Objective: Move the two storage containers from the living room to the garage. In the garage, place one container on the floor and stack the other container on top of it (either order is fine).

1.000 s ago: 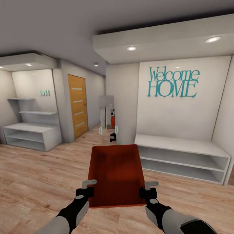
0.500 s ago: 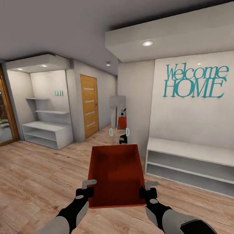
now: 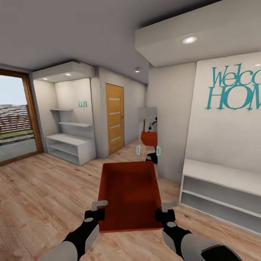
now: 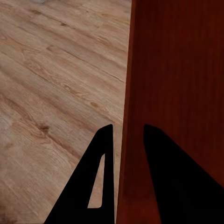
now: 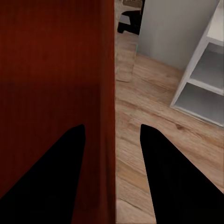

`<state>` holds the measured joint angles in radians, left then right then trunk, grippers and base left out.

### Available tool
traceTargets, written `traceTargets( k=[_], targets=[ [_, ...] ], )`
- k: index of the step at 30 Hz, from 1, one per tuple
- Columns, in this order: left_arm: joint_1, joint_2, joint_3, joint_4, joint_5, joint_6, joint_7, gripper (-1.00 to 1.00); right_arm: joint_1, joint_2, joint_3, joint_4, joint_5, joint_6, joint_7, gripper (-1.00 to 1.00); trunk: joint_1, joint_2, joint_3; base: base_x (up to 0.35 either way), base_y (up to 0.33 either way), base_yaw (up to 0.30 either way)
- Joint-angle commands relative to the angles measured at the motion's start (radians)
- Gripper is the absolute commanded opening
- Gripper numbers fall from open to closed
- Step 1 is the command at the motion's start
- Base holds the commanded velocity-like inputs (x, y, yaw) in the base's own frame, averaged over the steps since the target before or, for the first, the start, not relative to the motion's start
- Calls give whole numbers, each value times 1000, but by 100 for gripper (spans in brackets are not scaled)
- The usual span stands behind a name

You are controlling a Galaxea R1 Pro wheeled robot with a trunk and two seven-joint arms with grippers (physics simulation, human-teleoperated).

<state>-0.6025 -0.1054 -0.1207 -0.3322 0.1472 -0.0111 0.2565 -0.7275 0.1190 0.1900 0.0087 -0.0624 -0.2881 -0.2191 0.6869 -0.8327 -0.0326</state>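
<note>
**Box in both grippers, garage not yet in sight**

The robot carries one orange-red box [image 3: 129,195] out in front at 12 o'clock, held level above the wood floor [image 3: 43,195]. The left gripper [image 3: 95,212] pinches the box's left wall near the close corner; in the left wrist view its fingers [image 4: 105,177] sit one on each side of that wall, clamped on it. The right gripper [image 3: 166,212] does the same on the right wall, and the right wrist view shows its fingers [image 5: 161,177] either side of the wall's edge, gripping it.

Progress, as I read it: early. Light planks underfoot and cream walls mean this is not the garage. Nothing is set down or stacked yet, and I can see just one box here, so the second looks like a later trip.

Around: a wooden door [image 3: 115,117] at 11 o'clock, white shelves [image 3: 70,146] at 10, a glass door [image 3: 18,116] at 9. A mirror [image 3: 148,134] just right of 12 reflects the robot and box. A low white bench [image 3: 221,188] stands at 2 o'clock under teal wall lettering [image 3: 235,88].

In the way: the bench's near corner and the mirror wall sit close beside the box's right side. The left half of the room is the freer route.
</note>
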Motion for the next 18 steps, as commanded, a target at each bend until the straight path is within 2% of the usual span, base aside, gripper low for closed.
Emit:
traceTargets(
  k=[1,14,18],
  targets=[
    [0,52,10,1,8,-1,24,-100,-1,1,-47,-3,22,-102,23,-100,1,-1,-2,322,0,76],
    [0,52,10,1,8,-1,24,-100,-1,1,-48,-3,21,-102,23,-100,1,-1,-2,322,0,11],
    [0,52,10,1,8,-1,24,-100,-1,1,-47,-3,21,-101,23,-100,1,-1,-2,322,0,155]
  ],
)
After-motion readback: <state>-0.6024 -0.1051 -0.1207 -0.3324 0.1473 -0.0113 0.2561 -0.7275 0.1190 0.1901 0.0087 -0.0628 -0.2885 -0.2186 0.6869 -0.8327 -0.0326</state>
